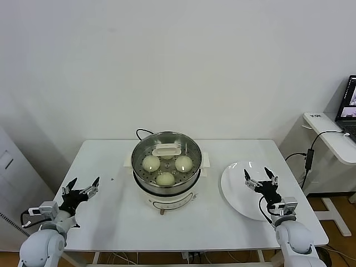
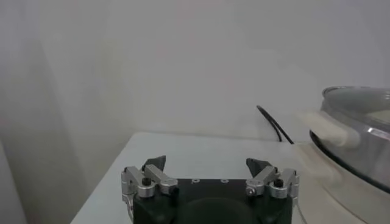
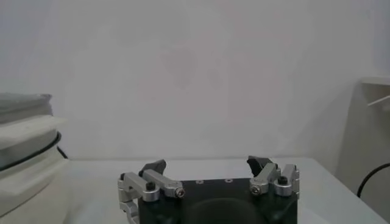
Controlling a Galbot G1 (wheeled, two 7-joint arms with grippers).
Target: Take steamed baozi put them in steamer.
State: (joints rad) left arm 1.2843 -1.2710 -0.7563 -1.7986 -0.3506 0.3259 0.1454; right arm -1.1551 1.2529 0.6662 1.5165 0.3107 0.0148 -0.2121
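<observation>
The steamer [image 1: 166, 167], a shiny steel basket on a white cooker base, stands mid-table. Four cream-white baozi [image 1: 151, 163], [image 1: 183, 163], [image 1: 165, 178] lie inside it. A glass lid with a white handle [image 1: 167, 150] seems to sit over the basket; the handle hides the back of it. My left gripper [image 1: 83, 183] is open and empty at the table's front left. It also shows in the left wrist view [image 2: 207, 163], with the steamer [image 2: 359, 152] beside it. My right gripper [image 1: 257, 173] is open and empty over the plate. It shows in the right wrist view [image 3: 207, 164].
An empty flat white plate [image 1: 236, 192] lies right of the steamer. A black cord [image 1: 142, 132] runs behind the cooker. A side desk with a laptop [image 1: 347, 103] stands off the table's right. The steamer's edge shows in the right wrist view [image 3: 24, 164].
</observation>
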